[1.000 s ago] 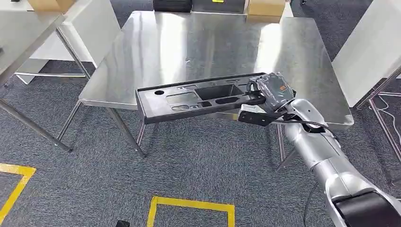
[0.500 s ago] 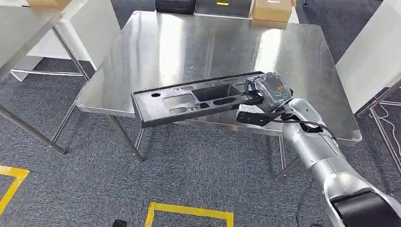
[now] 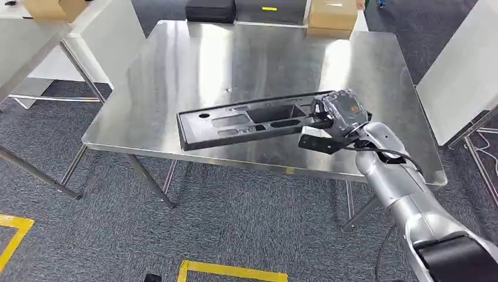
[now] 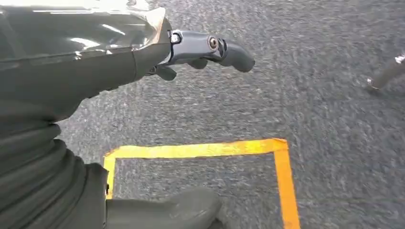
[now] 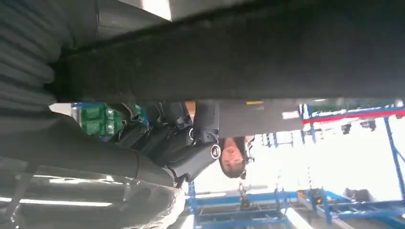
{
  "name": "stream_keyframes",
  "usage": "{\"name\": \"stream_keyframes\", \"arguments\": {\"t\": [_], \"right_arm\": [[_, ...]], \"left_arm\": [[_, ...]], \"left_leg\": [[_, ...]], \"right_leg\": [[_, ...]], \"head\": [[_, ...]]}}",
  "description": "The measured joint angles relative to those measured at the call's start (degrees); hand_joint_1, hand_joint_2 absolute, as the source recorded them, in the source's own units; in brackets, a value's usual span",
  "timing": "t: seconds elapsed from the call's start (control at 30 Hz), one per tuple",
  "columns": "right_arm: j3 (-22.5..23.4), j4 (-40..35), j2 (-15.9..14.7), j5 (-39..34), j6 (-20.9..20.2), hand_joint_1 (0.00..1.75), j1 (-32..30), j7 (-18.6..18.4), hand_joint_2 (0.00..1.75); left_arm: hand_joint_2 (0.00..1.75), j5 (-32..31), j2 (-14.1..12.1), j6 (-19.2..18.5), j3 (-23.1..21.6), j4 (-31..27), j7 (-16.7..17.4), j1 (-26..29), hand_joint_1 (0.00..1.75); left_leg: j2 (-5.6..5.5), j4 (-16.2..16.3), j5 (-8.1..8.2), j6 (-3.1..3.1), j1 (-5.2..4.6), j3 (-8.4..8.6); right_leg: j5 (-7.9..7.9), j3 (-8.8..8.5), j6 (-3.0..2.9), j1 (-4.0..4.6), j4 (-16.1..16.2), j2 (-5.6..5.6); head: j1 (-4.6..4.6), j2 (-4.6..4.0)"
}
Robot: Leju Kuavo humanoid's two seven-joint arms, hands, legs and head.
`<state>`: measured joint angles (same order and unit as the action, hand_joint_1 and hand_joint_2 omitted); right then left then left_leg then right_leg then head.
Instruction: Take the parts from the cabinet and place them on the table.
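Grey carpet with yellow floor tape [image 3: 232,269] lay nearest, the left hand [image 4: 210,50] hanging empty, fingers apart. Beyond, the right hand [image 3: 337,114] gripped the black part [image 3: 246,120] over the steel worktop [image 3: 176,64], seemingly not yet set down; release remained.

Workshop: steel table [image 3: 176,64], yellow floor tape [image 4: 282,176], blue racking [image 5: 334,210].

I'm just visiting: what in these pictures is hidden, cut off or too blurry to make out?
- Head view: the right hand hides the end of the black part that it holds, and whether the part touches the steel table is unclear.
- Head view: the boxes are cut off by the top edge.
- Right wrist view: the part crosses the picture as a dark blur.
- Left wrist view: the left hand is partly behind its grey cover.
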<state>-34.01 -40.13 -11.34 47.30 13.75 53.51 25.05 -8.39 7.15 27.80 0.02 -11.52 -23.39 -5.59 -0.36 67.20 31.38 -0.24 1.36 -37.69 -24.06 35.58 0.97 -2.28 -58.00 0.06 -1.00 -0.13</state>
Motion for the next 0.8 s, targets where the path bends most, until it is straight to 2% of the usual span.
{"name": "stream_keyframes", "arguments": {"t": [0.03, 0.07, 0.1, 0.13, 0.17, 0.23, 0.27, 0.3, 0.37, 0.4, 0.43, 0.47, 0.53, 0.57, 0.6, 0.63, 0.67, 0.73, 0.77, 0.8], "right_arm": [[0.2, 0.9, 0.0, 0.0, 0.3, 1.62, 0.3, -0.2, 1.75], [0.4, 1.8, 0.1, 0.0, 0.5, 1.62, 0.4, -0.3, 1.75], [0.6, 2.7, 0.1, 0.0, 0.7, 1.62, 0.5, -0.5, 1.75], [0.9, 3.5, 0.1, 0.0, 0.8, 1.62, 0.5, -0.5, 1.75], [1.1, 4.3, 0.1, 0.2, 0.9, 1.62, 0.6, -0.5, 1.75], [1.3, 5.6, 0.1, 0.8, 1.2, 1.62, 1.2, -1.2, 1.75], [1.3, 6.3, 0.1, 1.1, 1.5, 1.62, 1.9, -1.6, 1.75], [1.3, 7.1, 0.1, 1.2, 1.7, 1.62, 2.5, -2.0, 1.75], [1.4, 8.6, 0.0, 1.7, 2.0, 1.62, 3.1, -2.9, 1.75], [1.5, 9.3, 0.0, 2.0, 2.1, 1.62, 3.4, -3.5, 1.75], [1.6, 10.0, -0.1, 2.2, 2.1, 1.62, 3.6, -4.0, 1.75], [1.7, 10.6, -0.1, 2.5, 2.2, 1.62, 3.9, -4.3, 1.75], [1.7, 12.2, -0.2, 3.0, 2.3, 1.62, 4.3, -5.6, 1.75], [1.8, 13.0, -0.2, 3.3, 2.3, 1.62, 4.4, -6.2, 1.75], [1.8, 13.8, -0.3, 3.6, 2.3, 1.62, 4.4, -7.0, 1.75], [1.8, 14.5, -0.4, 3.9, 2.3, 1.62, 4.4, -7.8, 1.75], [1.8, 15.2, -0.4, 4.2, 2.3, 1.62, 4.5, -8.3, 1.75], [1.8, 16.0, -0.4, 4.6, 2.4, 1.62, 4.9, -9.3, 1.75], [1.8, 16.4, -0.4, 4.7, 2.4, 1.62, 5.2, -9.6, 1.75], [1.7, 16.9, -0.3, 4.7, 2.5, 1.62, 5.7, -10.0, 1.75]], "left_arm": [[1.75, -0.1, 0.0, 0.0, 0.0, 0.0, 0.0, 0.0, 0.00], [1.75, -0.2, 0.0, 0.0, 0.0, 0.0, 0.0, 0.0, 0.00], [1.75, -0.5, 0.0, 0.0, 0.0, 0.0, 0.1, 0.0, 0.00], [1.75, -0.6, 0.0, 0.0, 0.0, 0.0, 0.2, 0.0, 0.00], [1.75, -0.6, 0.0, 0.0, 0.0, 0.0, 0.3, 0.1, 0.00], [1.75, -0.8, 0.0, 0.0, 0.0, 0.0, 0.3, 0.0, 0.00], [1.75, -0.8, 0.0, 0.0, 0.0, 0.0, 0.4, 0.0, 0.00], [1.75, -0.9, 0.0, 0.1, 0.0, 0.0, 0.4, -0.1, 0.00], [1.75, -1.1, 0.1, 0.1, 0.0, 0.0, 0.5, -0.1, 0.00], [1.75, -1.1, 0.1, 0.1, 0.0, 0.0, 0.5, -0.1, 0.00], [1.75, -1.2, 0.1, 0.1, 0.0, 0.0, 0.5, -0.1, 0.00], [1.75, -1.2, 0.2, 0.1, 0.0, 0.0, 0.5, -0.2, 0.00], [1.75, -1.5, 0.2, 0.1, 0.0, 0.0, 0.5, -0.4, 0.00], [1.75, -1.7, 0.2, 0.1, 0.0, 0.0, 0.5, -0.4, 0.00], [1.75, -1.7, 0.3, 0.3, 0.0, 0.0, 0.5, -0.3, 0.00], [1.75, -1.7, 0.4, 0.4, 0.0, 0.0, 0.5, -0.2, 0.00], [1.75, -1.8, 0.3, 0.5, 0.0, 0.0, 0.5, -0.2, 0.00], [1.75, -1.8, 0.5, 0.6, 0.0, 0.0, 0.5, -0.3, 0.00], [1.75, -1.8, 0.5, 0.6, 0.0, 0.0, 0.5, -0.3, 0.00], [1.75, -1.8, 0.5, 0.6, 0.0, 0.0, 0.5, -0.4, 0.00]], "left_leg": [[0.07, 5.0, 1.79, -0.13, 0.00, -3.00], [0.13, 8.6, 2.50, -0.17, 0.00, -5.44], [0.15, 9.6, 1.84, -0.09, 0.00, -6.77], [0.16, 7.8, -0.33, 0.11, -0.01, -6.65], [0.17, 3.6, -3.40, 0.40, -0.02, -5.15], [0.17, -6.6, -9.00, 1.28, -0.13, -0.82], [0.20, -7.5, -7.82, 1.39, -0.56, 0.11], [0.22, -8.1, -7.45, 1.60, -0.69, 0.67], [0.13, -8.0, -7.27, 2.04, -1.02, 0.55], [0.13, -8.6, -7.48, 2.44, -1.00, 0.95], [0.16, -9.4, -7.76, 2.96, -0.66, 1.72], [0.14, -9.6, -7.72, 3.43, -0.75, 1.89], [0.06, -9.6, -7.42, 3.90, -0.86, 2.06], [-0.07, -9.5, -7.27, 4.07, -0.91, 2.15], [-0.22, -9.5, -7.08, 4.14, -1.04, 2.39], [-0.32, -9.5, -6.84, 4.16, -1.12, 2.73], [-0.48, -9.5, -6.56, 4.06, -1.14, 3.06], [-0.56, -9.3, -5.82, 3.73, -1.20, 3.91], [-0.56, -9.2, -5.43, 3.46, -1.29, 3.97], [-0.58, -8.9, -5.18, 3.12, -1.80, 3.73]], "right_leg": [[-0.20, -0.14, -0.26, 0.13, 0.0, 0.01], [-0.38, -0.31, -0.47, 0.27, 0.0, 0.01], [-0.61, -0.56, -0.44, 0.37, 0.0, 0.00], [-0.92, -0.93, -0.42, 0.45, 0.0, 0.01], [-1.20, -1.38, -0.30, 0.51, 0.0, 0.04], [-1.85, -2.25, 0.12, 0.55, 0.0, 0.11], [-2.07, -2.30, 0.48, 1.13, 0.0, 0.20], [-2.19, -2.15, 0.73, 0.99, 0.0, 0.27], [-2.15, -2.27, 1.31, 1.04, 0.6, 0.18], [-2.24, -2.57, 1.83, 1.30, 0.8, 0.18], [-2.89, -1.82, 1.97, 1.19, -0.4, 0.01], [-3.99, -0.79, 1.56, 1.25, -2.8, -0.04], [-7.31, 4.46, 0.97, 1.18, -12.2, -0.01], [-8.32, 6.91, 1.07, 1.37, -16.3, 0.03], [-8.17, 8.46, 1.43, 1.38, -18.1, 0.03], [-6.74, 8.26, 1.85, 1.36, -16.6, 0.01], [-4.65, 6.90, 2.26, 1.37, -13.1, 0.01], [0.57, 2.18, 2.80, 1.36, -2.1, -0.04], [1.15, 1.44, 2.24, 1.40, 0.5, -0.19], [1.18, 0.50, 1.95, 1.87, 0.9, -0.16]], "head": [[-0.07, 0.00], [-0.04, 0.00], [-0.02, 0.00], [-0.04, 0.00], [0.00, 0.00], [-0.02, 0.00], [0.00, 0.00], [0.09, 0.00], [0.05, 0.00], [0.02, 0.00], [0.11, 0.00], [0.02, 0.00], [0.09, 0.00], [0.15, 0.00], [0.11, 0.00], [0.11, 0.00], [0.13, 0.00], [0.15, 0.00], [0.15, 0.00], [0.09, 0.00]]}}
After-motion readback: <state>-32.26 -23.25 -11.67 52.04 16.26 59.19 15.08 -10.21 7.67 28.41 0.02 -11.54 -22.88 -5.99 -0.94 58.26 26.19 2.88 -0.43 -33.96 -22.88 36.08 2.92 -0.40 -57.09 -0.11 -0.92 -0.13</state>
